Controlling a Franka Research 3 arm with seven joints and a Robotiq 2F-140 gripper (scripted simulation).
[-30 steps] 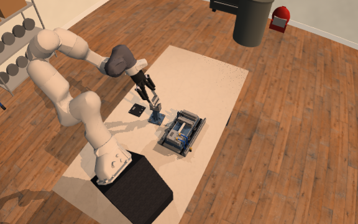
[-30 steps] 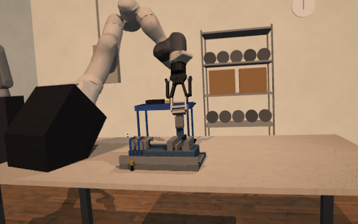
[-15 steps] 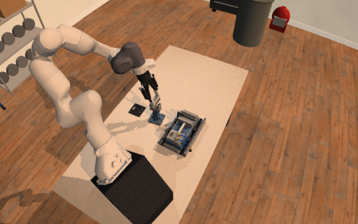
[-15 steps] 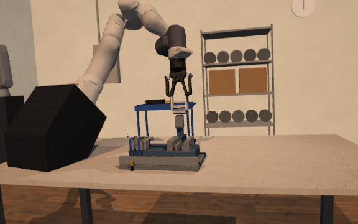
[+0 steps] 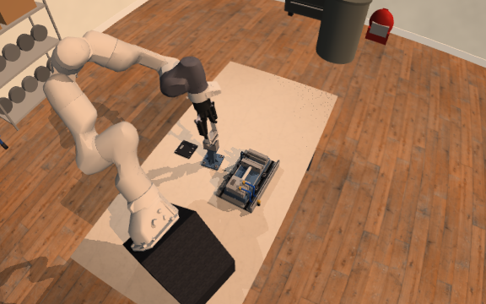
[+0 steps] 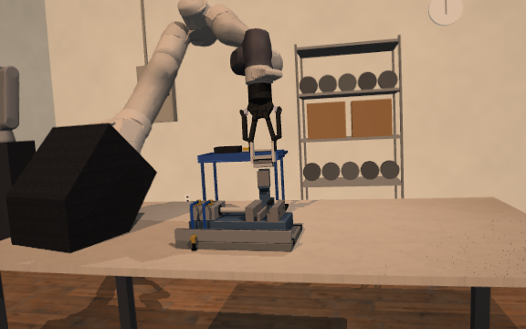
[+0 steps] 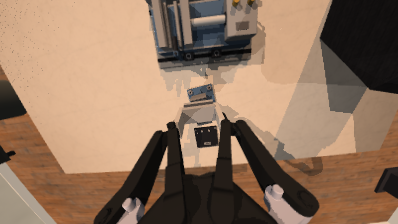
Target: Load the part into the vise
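Note:
My gripper (image 5: 212,136) (image 6: 263,157) (image 7: 199,110) points down and is shut on the grey part (image 6: 263,162) (image 7: 199,105), which lies across between the pale fingertips. The part is just above the V-block (image 5: 211,145) (image 6: 263,178), with a thin gap between them in the exterior view. The slot's facing is too small to tell. The V-block stands on a post with a blue base. The vise (image 5: 247,179) (image 6: 240,225) (image 7: 204,37) is open; its fixed jaw (image 6: 276,210) (image 7: 159,22) faces the rod-side jaw (image 6: 254,210) (image 7: 185,22). The stop is hard to make out.
The black infeed plate (image 5: 186,149) (image 7: 206,140) bears no part and lies beside the V-block, on the side away from the vise. Blue air hoses (image 5: 250,188) (image 6: 205,215) rise at the vise's cylinder end. The robot's black pedestal (image 5: 192,253) (image 6: 80,192) stands beyond that end.

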